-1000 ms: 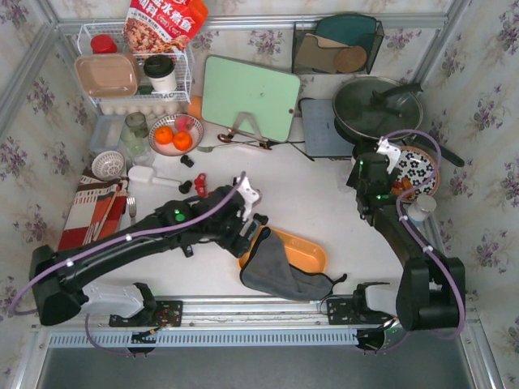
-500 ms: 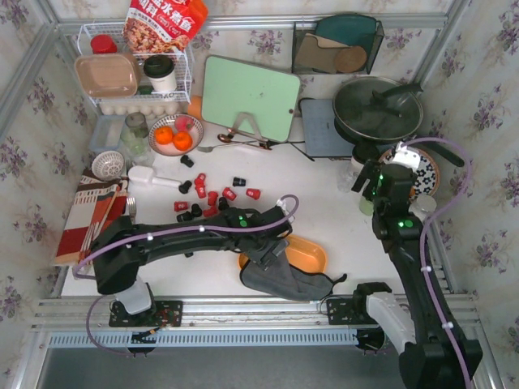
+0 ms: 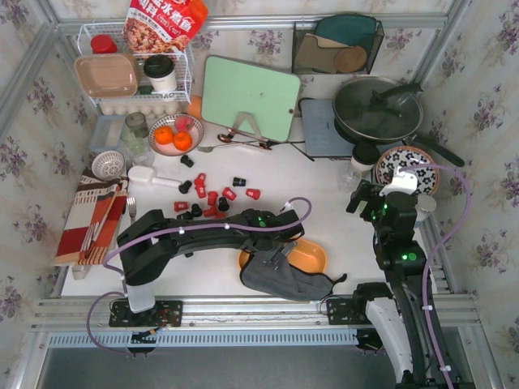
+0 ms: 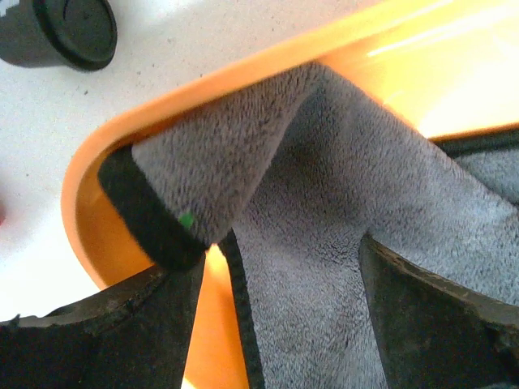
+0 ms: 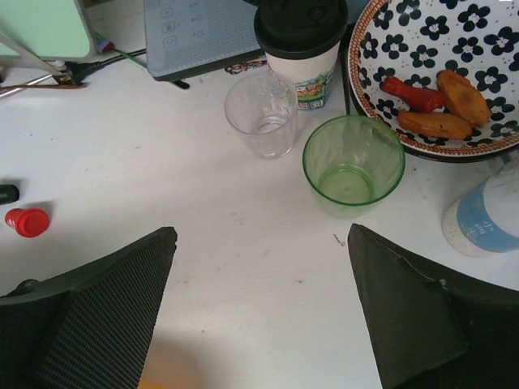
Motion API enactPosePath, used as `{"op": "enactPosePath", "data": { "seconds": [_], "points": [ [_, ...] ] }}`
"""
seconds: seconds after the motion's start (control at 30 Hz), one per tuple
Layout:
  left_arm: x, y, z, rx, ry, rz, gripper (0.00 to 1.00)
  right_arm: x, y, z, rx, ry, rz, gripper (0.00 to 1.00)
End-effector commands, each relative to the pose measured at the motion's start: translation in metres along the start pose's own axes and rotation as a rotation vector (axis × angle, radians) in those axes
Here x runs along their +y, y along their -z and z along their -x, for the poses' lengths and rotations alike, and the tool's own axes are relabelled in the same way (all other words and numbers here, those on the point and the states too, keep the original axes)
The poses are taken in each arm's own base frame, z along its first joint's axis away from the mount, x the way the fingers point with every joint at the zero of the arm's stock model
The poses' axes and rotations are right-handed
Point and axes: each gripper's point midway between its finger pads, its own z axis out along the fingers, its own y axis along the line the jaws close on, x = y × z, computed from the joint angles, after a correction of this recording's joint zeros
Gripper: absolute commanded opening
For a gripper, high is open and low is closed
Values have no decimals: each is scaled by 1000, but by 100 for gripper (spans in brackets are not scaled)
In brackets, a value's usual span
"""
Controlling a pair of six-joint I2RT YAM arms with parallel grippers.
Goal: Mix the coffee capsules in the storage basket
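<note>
The orange storage basket [image 3: 308,256] lies at the front middle of the table, with a grey cloth [image 3: 284,279] draped over its near left part. No capsule shows inside it. Red and black coffee capsules [image 3: 212,198] lie scattered on the table behind and left of the basket. My left gripper [image 3: 274,250] is down at the basket's left end. In the left wrist view it [image 4: 261,255] is open with a fold of the cloth [image 4: 324,243] between the jaws, over the basket rim [image 4: 89,162]. A black capsule [image 4: 65,32] lies just outside the rim. My right gripper [image 3: 362,201] [image 5: 259,235] is open and empty above bare table.
A green glass [image 5: 353,162], a clear cup [image 5: 261,113], a lidded paper cup [image 5: 302,32] and a patterned bowl of food [image 5: 438,73] stand ahead of the right gripper. A bowl of oranges [image 3: 174,136], a green cutting board [image 3: 247,97] and a pan [image 3: 377,109] are at the back.
My left arm has swung right and forward, from over the capsules to the basket's left end and the cloth. My right arm has drawn back toward the near right.
</note>
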Motion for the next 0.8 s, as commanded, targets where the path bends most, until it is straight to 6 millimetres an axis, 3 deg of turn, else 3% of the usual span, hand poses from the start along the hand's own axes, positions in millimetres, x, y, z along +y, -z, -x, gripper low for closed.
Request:
{"op": "enactPosePath", "data": {
  "seconds": [0.0,0.13,0.23,0.33,0.4,0.5,0.57,0.7,0.77],
  "points": [
    [2,-8,4,9,8,33,79,5,2,8,-46,7,33,95],
    [-6,-17,3,27,24,13,74,6,3,8,-49,6,40,95],
    [-11,-22,2,30,46,-9,62,6,4,8,-52,6,43,95],
    [-16,-21,5,17,54,-34,29,6,5,9,-61,5,44,95],
    [-18,-12,12,-11,54,-56,13,6,6,9,-62,3,45,95],
    [-19,12,24,-97,71,-95,4,7,6,9,-62,3,51,95],
    [-20,38,37,-182,84,-133,0,8,7,9,-64,6,58,95],
    [-15,92,58,-351,83,-189,0,12,8,10,-74,27,86,95],
    [-8,108,63,-400,81,-179,0,16,9,9,-79,50,114,94]
  ]
}}
